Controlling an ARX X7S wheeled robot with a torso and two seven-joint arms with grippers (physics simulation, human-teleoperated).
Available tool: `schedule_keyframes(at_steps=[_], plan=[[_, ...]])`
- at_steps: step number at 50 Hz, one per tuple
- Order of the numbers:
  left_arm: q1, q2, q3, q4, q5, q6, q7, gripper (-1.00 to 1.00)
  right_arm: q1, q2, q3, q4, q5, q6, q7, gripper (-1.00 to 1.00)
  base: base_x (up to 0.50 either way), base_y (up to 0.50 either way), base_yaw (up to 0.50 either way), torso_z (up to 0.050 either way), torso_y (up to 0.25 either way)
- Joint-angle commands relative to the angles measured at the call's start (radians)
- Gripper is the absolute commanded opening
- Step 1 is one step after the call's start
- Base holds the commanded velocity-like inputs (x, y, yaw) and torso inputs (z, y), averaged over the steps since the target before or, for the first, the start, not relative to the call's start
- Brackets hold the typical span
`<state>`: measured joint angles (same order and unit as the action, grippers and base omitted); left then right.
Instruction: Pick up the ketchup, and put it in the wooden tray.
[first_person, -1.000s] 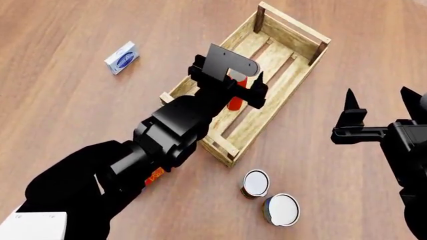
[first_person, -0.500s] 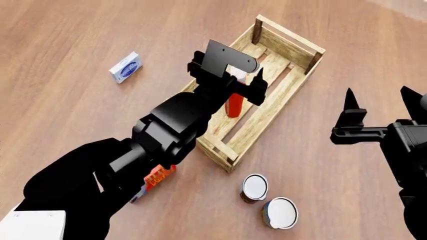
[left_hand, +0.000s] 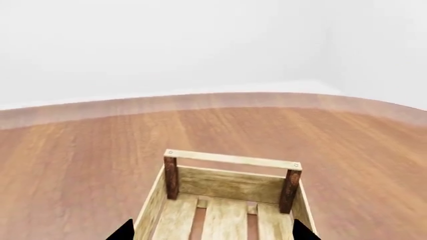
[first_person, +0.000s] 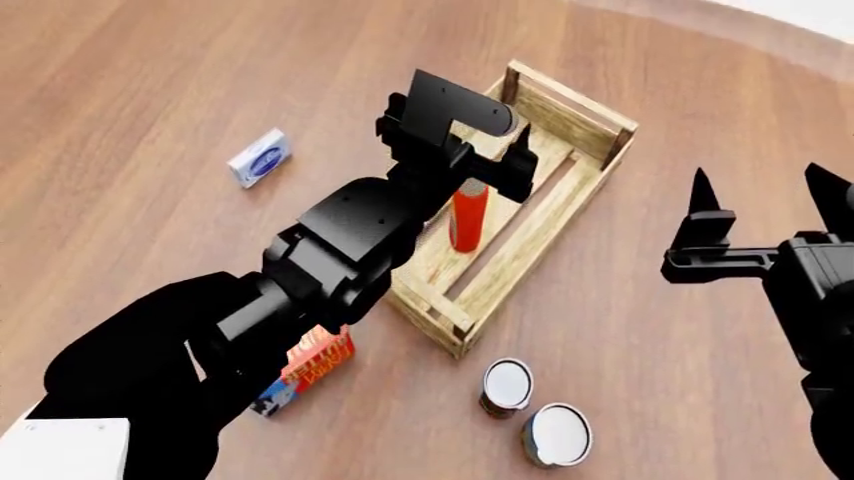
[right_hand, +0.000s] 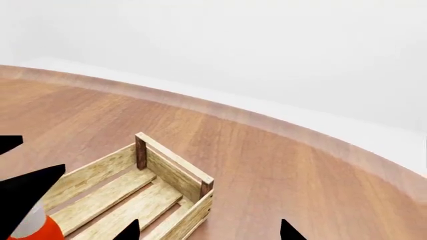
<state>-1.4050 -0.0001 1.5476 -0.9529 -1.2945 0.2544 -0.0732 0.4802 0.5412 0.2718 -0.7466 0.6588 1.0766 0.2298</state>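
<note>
Risk: my left fingers (first_person: 483, 165) seem spread above the upright slim orange-red ketchup bottle (first_person: 467, 215) in the light-wood slatted tray (first_person: 577, 112), where brushing could topple it; right fingers (first_person: 763, 205) open, empty.

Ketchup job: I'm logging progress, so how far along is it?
Nearly done, it seems. The ketchup stands upright inside the wooden tray, so pickup and carry look finished. The left hand hovers at its cap; whether it grips is unclear. Left: release if needed and withdraw. The right hand is open, idle.

Wood tabletop (first_person: 160, 90): wooden tray (first_person: 579, 108), two cans (first_person: 534, 410), boxes (first_person: 258, 157).
</note>
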Motion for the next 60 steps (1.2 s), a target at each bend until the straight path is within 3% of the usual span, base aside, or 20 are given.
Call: schedule_keyframes(at_steps=[1,24,50,51,53,56,58,60], plan=[[0.002,0.0,0.001,-0.003,-0.018,0.028,0.025,1.0,0.021,0.005,0.0,-0.016,0.018,0.025,0.014,1.0,0.0,0.0,0.0,-0.004,0.08],[0.011,0.0,0.007,-0.006,-0.03,0.093,0.003,1.0,0.024,0.004,0.019,-0.054,0.052,0.048,0.036,1.0,0.0,0.0,0.0,-0.004,0.082],[0.002,0.0,0.004,-0.001,-0.049,0.03,-0.003,1.0,0.013,0.01,0.056,-0.124,0.115,0.083,0.056,1.0,0.0,0.0,0.0,-0.006,0.071],[-0.001,-0.065,0.01,0.091,-0.047,0.02,-0.035,1.0,0.013,0.011,0.06,-0.13,0.121,0.087,0.057,1.0,0.0,0.0,0.0,-0.006,0.053],[-0.032,-0.365,0.062,0.391,-0.018,-0.03,-0.327,1.0,0.013,0.011,0.067,-0.139,0.132,0.095,0.059,1.0,0.0,0.0,0.0,-0.006,0.052],[-0.033,-0.791,0.08,0.841,0.004,-0.027,-0.387,1.0,0.016,0.013,0.073,-0.148,0.145,0.104,0.063,1.0,0.0,0.0,0.0,-0.006,0.049],[-0.028,-0.853,0.084,1.141,0.019,-0.019,-0.403,1.0,0.02,0.014,0.074,-0.153,0.153,0.109,0.066,1.0,0.0,0.0,0.0,-0.006,0.045],[-0.026,-0.889,0.086,1.266,0.027,-0.016,-0.415,1.0,0.024,0.014,0.075,-0.157,0.159,0.113,0.069,1.0,0.0,0.0,0.0,-0.006,0.043]])
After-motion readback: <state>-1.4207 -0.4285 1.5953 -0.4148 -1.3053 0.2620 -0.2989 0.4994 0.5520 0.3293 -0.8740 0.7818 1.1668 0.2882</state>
